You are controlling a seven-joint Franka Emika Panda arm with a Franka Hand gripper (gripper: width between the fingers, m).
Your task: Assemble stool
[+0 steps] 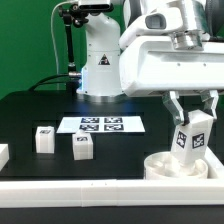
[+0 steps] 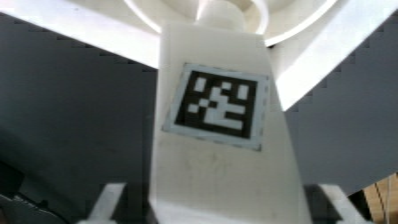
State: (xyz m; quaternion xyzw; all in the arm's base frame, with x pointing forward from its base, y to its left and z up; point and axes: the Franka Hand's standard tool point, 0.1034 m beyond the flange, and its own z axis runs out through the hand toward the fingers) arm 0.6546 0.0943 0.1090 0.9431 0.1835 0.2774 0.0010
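My gripper is shut on a white blocky stool leg with a black-and-white tag, holding it nearly upright and slightly tilted. The leg's lower end meets the round white seat at the exterior view's front right. In the wrist view the leg fills the middle between my fingers, and the seat lies beyond its far end. Two more loose legs stand on the black table at the exterior view's left.
The marker board lies flat mid-table in front of the arm's base. A long white rail runs along the front edge, and a white block sits at the far left.
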